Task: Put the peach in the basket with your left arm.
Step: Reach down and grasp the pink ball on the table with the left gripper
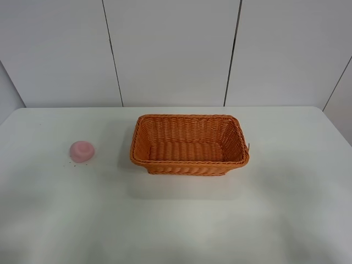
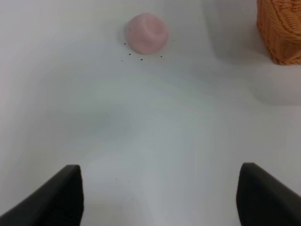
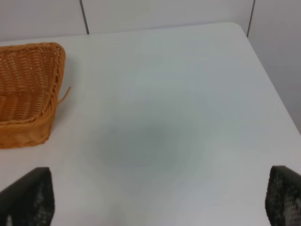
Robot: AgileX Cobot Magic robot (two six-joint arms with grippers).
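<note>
The pale pink peach (image 1: 82,151) lies on the white table to the left of the orange wicker basket (image 1: 189,144), which is empty. No arm shows in the exterior high view. In the left wrist view the peach (image 2: 146,33) lies well ahead of my left gripper (image 2: 160,200), whose two black fingers (image 2: 56,200) stand wide apart and hold nothing; a corner of the basket (image 2: 281,28) shows at the edge. In the right wrist view my right gripper (image 3: 160,202) is open and empty, with the basket's end (image 3: 28,89) off to one side.
The white table (image 1: 176,220) ends at a white panelled wall (image 1: 176,49) behind the basket. Small dark specks lie on the table around the peach (image 2: 141,59). The table's far right corner (image 3: 240,28) shows in the right wrist view.
</note>
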